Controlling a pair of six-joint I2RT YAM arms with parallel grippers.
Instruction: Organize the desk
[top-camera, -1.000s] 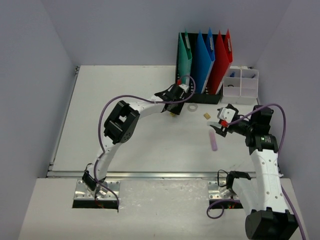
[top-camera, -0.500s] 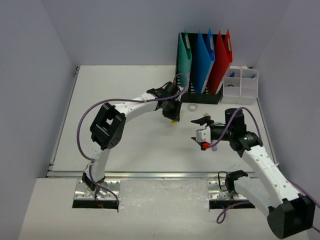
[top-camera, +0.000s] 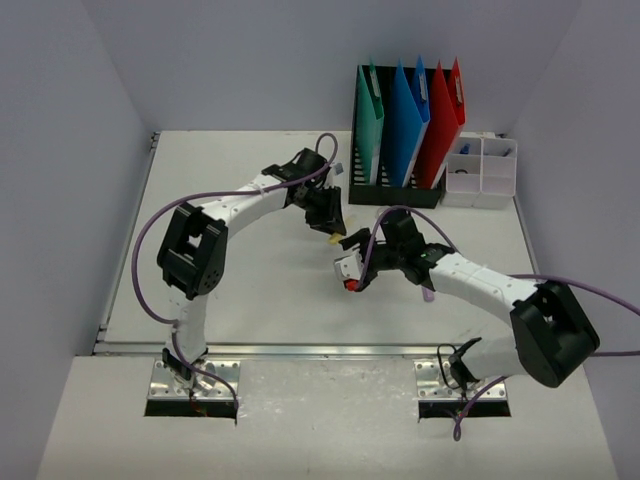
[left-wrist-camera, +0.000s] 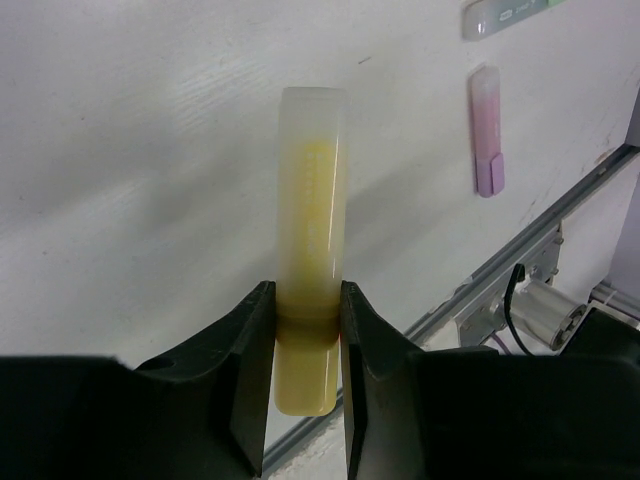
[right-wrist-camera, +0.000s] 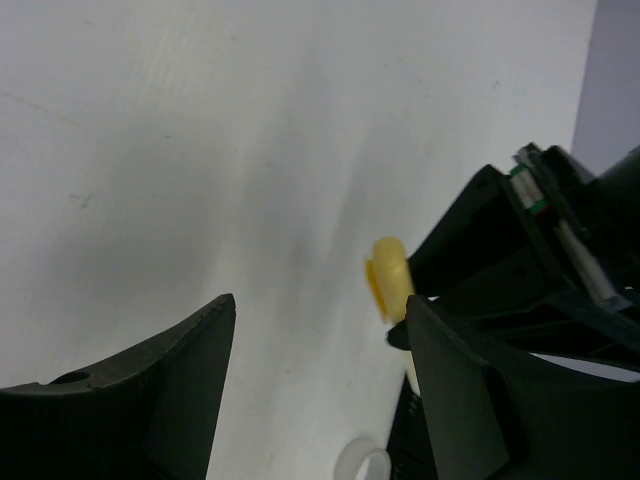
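The white desk (top-camera: 230, 200) fills the top view. My left gripper (top-camera: 325, 215) is shut on a yellow highlighter (top-camera: 337, 239) and holds it near the desk's middle, in front of the file holder. In the left wrist view the jaws (left-wrist-camera: 305, 300) clamp the highlighter (left-wrist-camera: 312, 200) near its lower end. My right gripper (top-camera: 350, 270) is open and empty, reaching left across the desk to just below the left gripper. In the right wrist view its jaws (right-wrist-camera: 320, 320) stand wide apart, with the yellow highlighter (right-wrist-camera: 388, 280) just beyond them.
A black mesh file holder (top-camera: 405, 190) with green, blue and red folders stands at the back right, beside a clear compartment box (top-camera: 480, 170). A pink highlighter (left-wrist-camera: 487, 130) lies near the front rail (left-wrist-camera: 520, 265). A white ring (right-wrist-camera: 362, 465) lies by the left gripper.
My right arm has swung from the desk's right side to its middle, its gripper open. My left gripper has risen with the yellow highlighter in it.
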